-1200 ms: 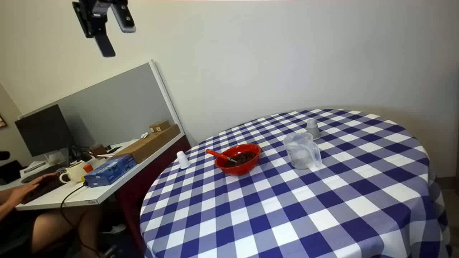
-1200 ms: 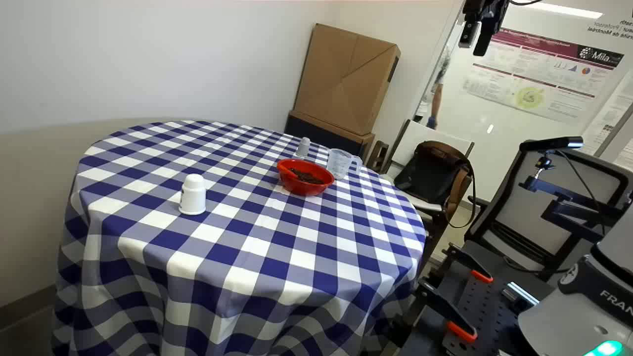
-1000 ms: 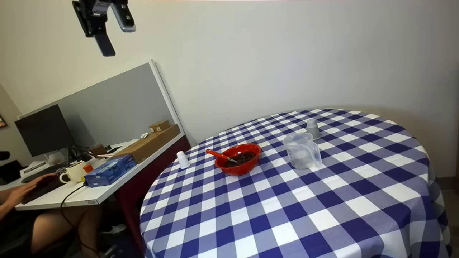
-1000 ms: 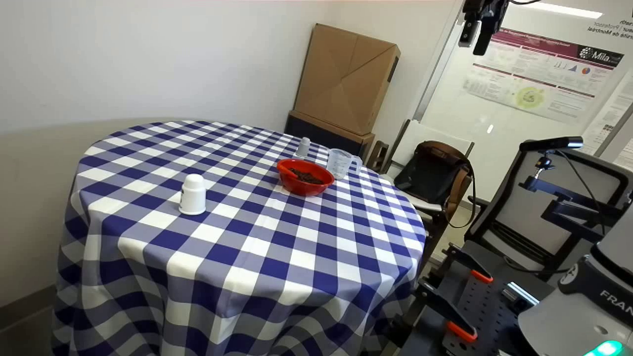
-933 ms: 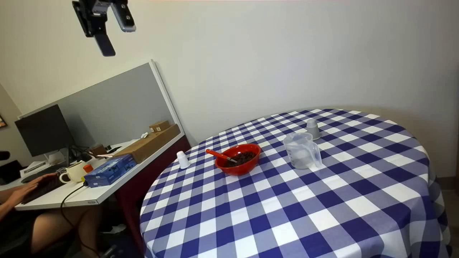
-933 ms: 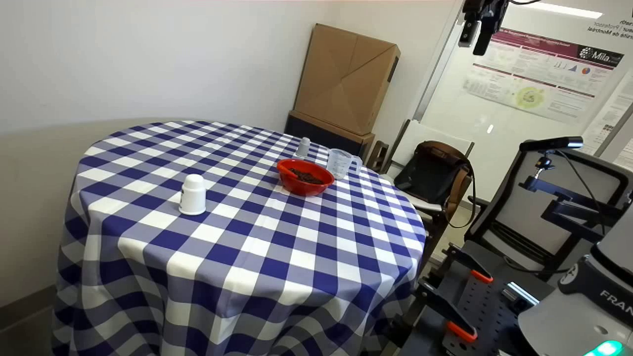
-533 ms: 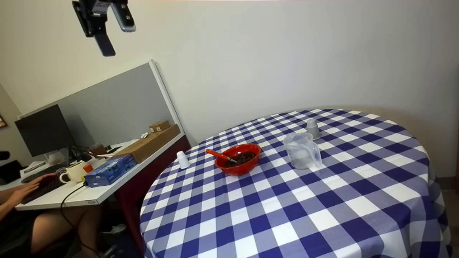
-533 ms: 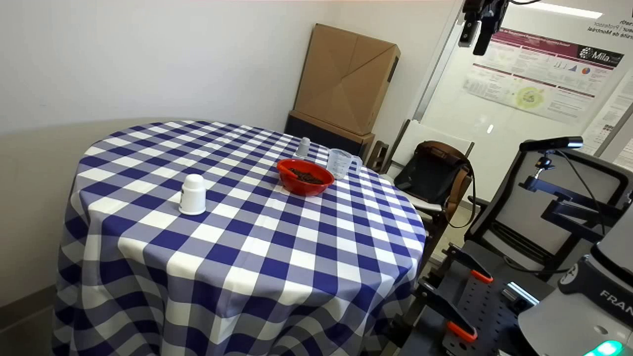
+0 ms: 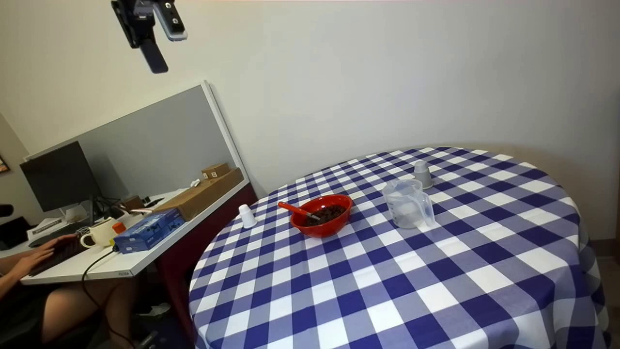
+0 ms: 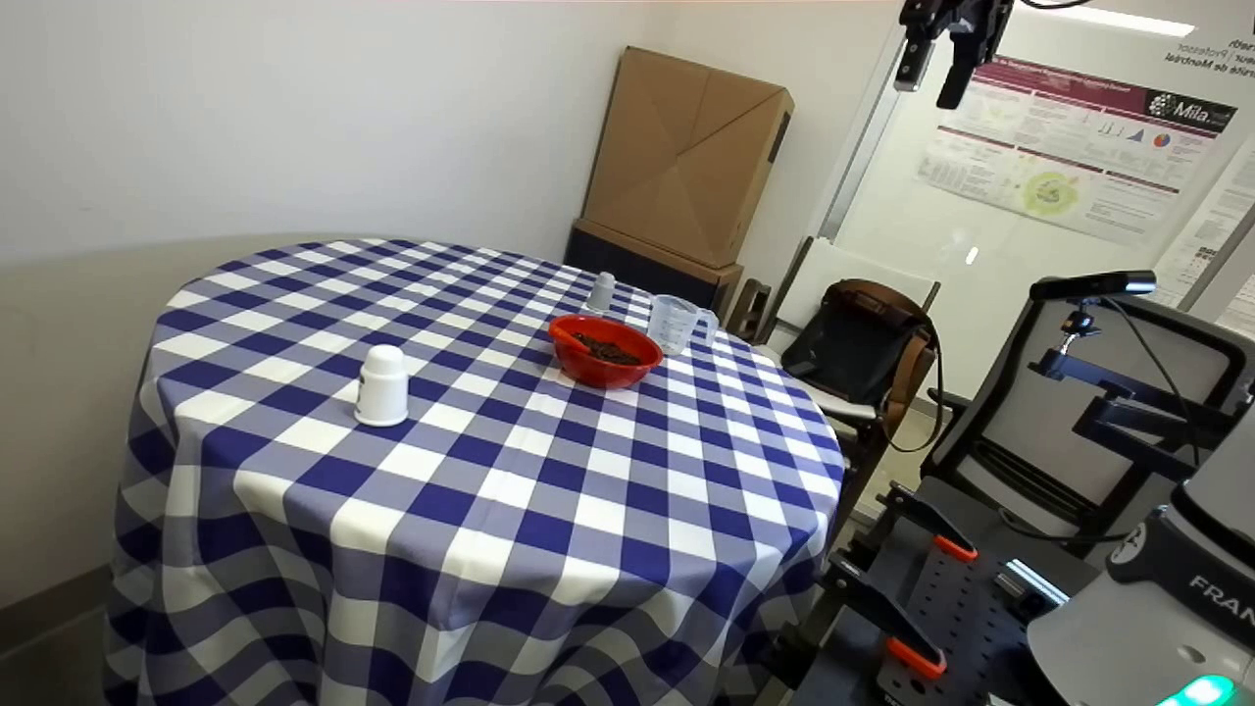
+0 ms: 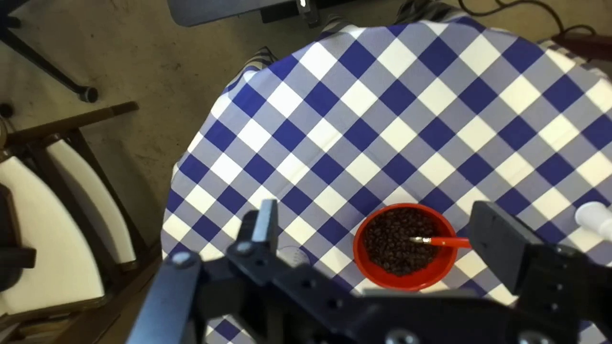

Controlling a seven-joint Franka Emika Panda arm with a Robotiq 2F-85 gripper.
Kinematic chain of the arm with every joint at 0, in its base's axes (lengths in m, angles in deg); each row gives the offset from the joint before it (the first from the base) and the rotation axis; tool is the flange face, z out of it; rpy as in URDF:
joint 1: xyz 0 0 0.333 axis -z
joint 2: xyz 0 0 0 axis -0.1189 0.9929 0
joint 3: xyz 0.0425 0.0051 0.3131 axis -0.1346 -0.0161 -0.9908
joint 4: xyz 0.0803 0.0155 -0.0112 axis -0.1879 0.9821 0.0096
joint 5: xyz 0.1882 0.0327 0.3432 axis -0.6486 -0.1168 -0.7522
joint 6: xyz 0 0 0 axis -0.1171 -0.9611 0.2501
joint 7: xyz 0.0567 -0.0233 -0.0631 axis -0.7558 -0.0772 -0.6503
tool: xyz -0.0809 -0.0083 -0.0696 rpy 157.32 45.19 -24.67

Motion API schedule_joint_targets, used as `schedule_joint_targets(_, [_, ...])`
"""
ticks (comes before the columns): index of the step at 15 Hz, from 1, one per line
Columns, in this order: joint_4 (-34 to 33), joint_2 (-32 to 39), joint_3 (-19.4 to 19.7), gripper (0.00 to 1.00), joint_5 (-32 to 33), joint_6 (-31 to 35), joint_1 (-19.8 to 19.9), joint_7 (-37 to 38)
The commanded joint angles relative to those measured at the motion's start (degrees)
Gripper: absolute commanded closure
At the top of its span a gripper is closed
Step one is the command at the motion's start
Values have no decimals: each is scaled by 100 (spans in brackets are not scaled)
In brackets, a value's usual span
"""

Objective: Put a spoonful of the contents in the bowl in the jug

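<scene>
The red bowl (image 9: 322,231) stands on the checked table and also shows in an exterior view (image 10: 600,373) and the wrist view (image 11: 408,281). It holds dark beans (image 11: 399,229). A spoon with a red handle (image 9: 293,209) leans in it, tip in the beans. The clear jug (image 9: 407,208) stands upright beside the bowl, apart from it; it shows in an exterior view (image 10: 672,327) and is mostly hidden behind a finger in the wrist view (image 11: 292,256). My gripper (image 9: 167,54) is open and empty, high above the table; it also shows in an exterior view (image 10: 928,95).
A white upturned cup (image 10: 382,387) stands on the table on the spoon-handle side of the bowl. A greyish upturned cup (image 9: 423,175) stands close behind the jug. The round table (image 9: 339,286) wears a blue-and-white cloth. A desk with boxes (image 9: 150,230) stands alongside.
My gripper has moved slightly, to the right in an exterior view, and appears a little turned. It stays open. The bowl, spoon, jug and cups have not moved.
</scene>
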Motion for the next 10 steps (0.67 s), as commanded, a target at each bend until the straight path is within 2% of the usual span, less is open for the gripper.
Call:
schedule_joint_targets(1, [25, 200, -149, 0, 37, 457, 225, 1052])
schedule_joint_targets(7, [-69, 852, -309, 0, -205, 972, 473, 2820])
schedule_joint_targets(10, [-148, 1249, -294, 0, -440, 1173, 470, 3644])
